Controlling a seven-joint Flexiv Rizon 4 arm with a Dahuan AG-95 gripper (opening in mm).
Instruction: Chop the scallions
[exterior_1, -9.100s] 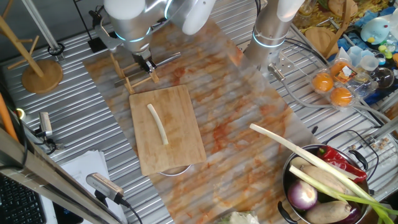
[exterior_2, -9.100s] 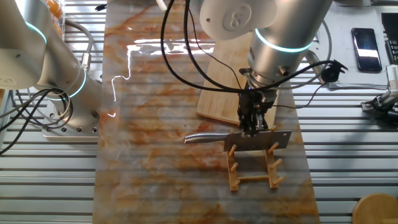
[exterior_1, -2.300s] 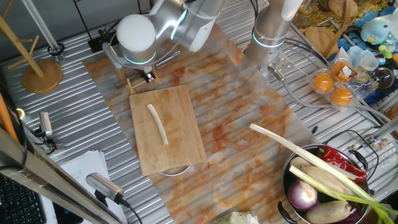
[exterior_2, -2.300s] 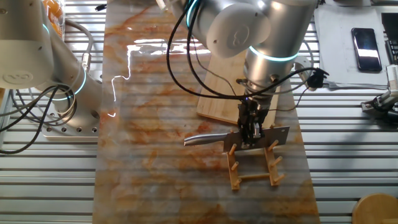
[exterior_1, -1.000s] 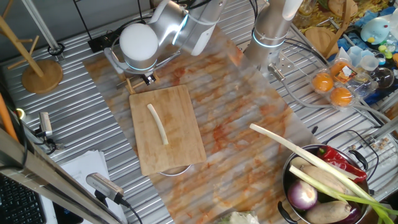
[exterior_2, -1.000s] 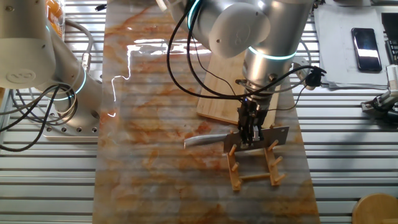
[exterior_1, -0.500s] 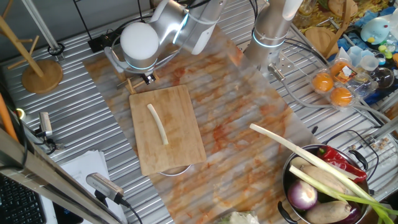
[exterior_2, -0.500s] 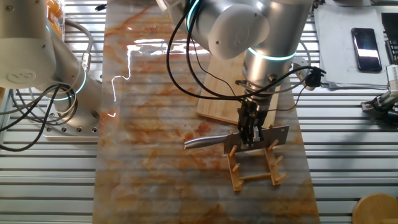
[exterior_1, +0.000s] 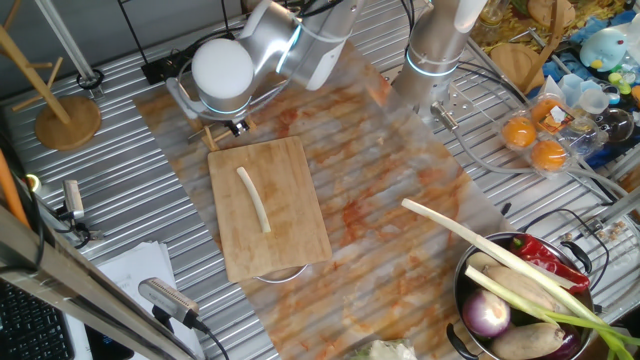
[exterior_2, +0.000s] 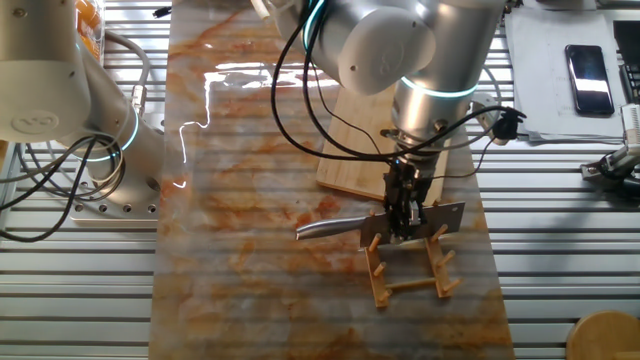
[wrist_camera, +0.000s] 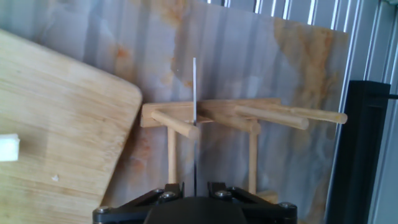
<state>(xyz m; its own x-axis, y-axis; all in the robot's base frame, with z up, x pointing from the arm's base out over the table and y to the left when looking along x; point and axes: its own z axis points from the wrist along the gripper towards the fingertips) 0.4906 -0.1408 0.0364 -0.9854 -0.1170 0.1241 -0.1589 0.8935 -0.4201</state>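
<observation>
The scallion (exterior_1: 253, 199), one thin curved cream stalk, lies whole on the wooden cutting board (exterior_1: 290, 235). Its cut end shows at the left edge of the hand view (wrist_camera: 7, 148). A steel knife (exterior_2: 442, 216) rests across a small wooden peg rack (exterior_2: 410, 278) just beyond the board's corner, handle (exterior_2: 322, 227) pointing left. My gripper (exterior_2: 404, 222) comes down from above and is shut on the knife blade. In the hand view the blade (wrist_camera: 194, 93) runs edge-on straight out from between my gripper (wrist_camera: 195, 185), over the rack (wrist_camera: 239, 113). In the first fixed view the arm's wrist hides the gripper.
A metal pot (exterior_1: 462, 287) at the near right holds a purple onion (exterior_1: 487, 316), a red pepper and a long green-leaved stalk (exterior_1: 470, 243). A second arm's base (exterior_2: 110, 150) stands beside the mat. A wooden stand (exterior_1: 68, 120) and oranges (exterior_1: 535, 140) sit at the edges.
Nothing visible has moved in the last second. Since about nine seconds ago the arm's wrist has turned over the rack and the knife has tilted slightly; the scallion has stayed put.
</observation>
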